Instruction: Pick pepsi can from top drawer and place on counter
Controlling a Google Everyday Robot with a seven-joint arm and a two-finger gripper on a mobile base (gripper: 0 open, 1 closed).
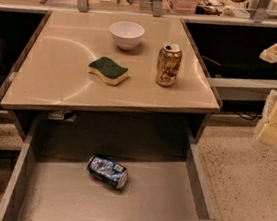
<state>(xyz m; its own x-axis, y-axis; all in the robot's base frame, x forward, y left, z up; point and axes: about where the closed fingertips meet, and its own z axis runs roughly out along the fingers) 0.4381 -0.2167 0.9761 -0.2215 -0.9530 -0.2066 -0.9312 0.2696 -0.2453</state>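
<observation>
The blue pepsi can (107,171) lies on its side on the grey floor of the open top drawer (157,200), towards the back and left of middle. The beige counter (57,72) is above the drawer. My gripper (276,121) is at the right edge of the view, beside the counter's right side. It is well above and to the right of the drawer and far from the can. It holds nothing that I can see.
On the counter stand a white bowl (126,33), a green-and-yellow sponge (108,70) and a gold can (169,65). The drawer's low walls (198,186) surround the can. Speckled floor (250,186) lies to the right.
</observation>
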